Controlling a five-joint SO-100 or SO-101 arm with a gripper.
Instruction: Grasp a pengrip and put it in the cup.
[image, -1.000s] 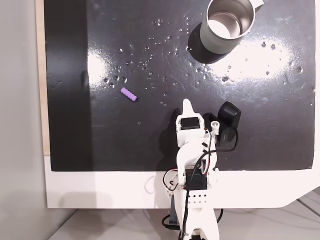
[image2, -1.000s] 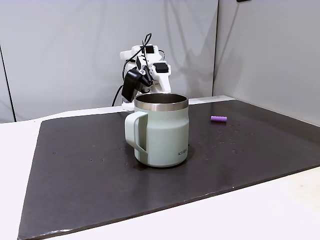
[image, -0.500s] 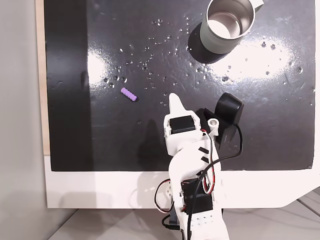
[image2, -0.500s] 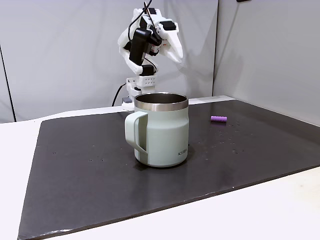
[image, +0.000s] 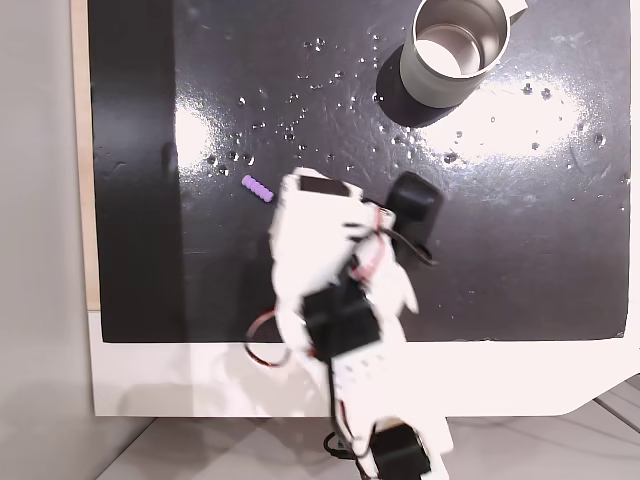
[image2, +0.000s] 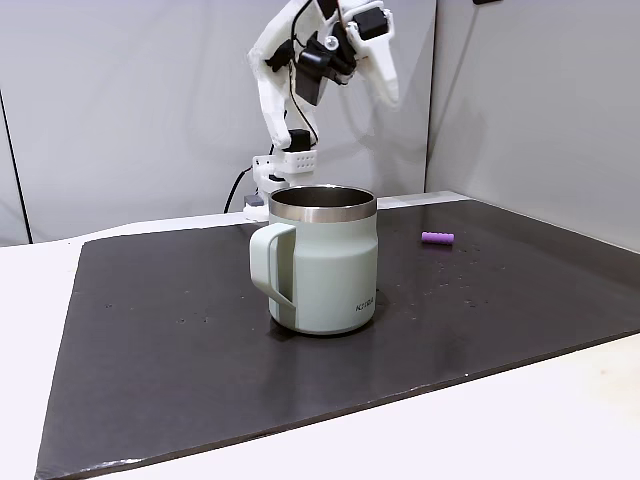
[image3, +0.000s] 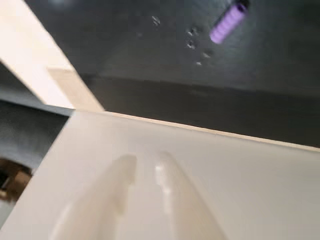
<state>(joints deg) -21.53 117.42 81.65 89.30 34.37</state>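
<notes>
The pengrip (image: 257, 188) is a small purple ribbed cylinder lying on the black mat, left of centre in a fixed view. It also lies at the mat's far right (image2: 437, 238) and at the top right of the wrist view (image3: 227, 22). The grey-green cup (image: 455, 50) stands upright at the mat's top right, and near the front with its handle to the left (image2: 320, 260). My gripper (image2: 389, 95) hangs high above the mat, pointing down, well apart from both. Its white fingers lie close together, shut on nothing (image3: 145, 159). The arm (image: 325, 260) is blurred.
The black mat (image: 550, 200) lies on a white table (image: 200, 380). Small water-like specks dot the mat between pengrip and cup. The arm's base (image2: 283, 170) stands at the mat's far edge, in front of grey wall panels.
The arm has risen from a folded low pose to high above the mat. In the top-down fixed view it has swung left toward the pengrip. Cup and pengrip have not moved.
</notes>
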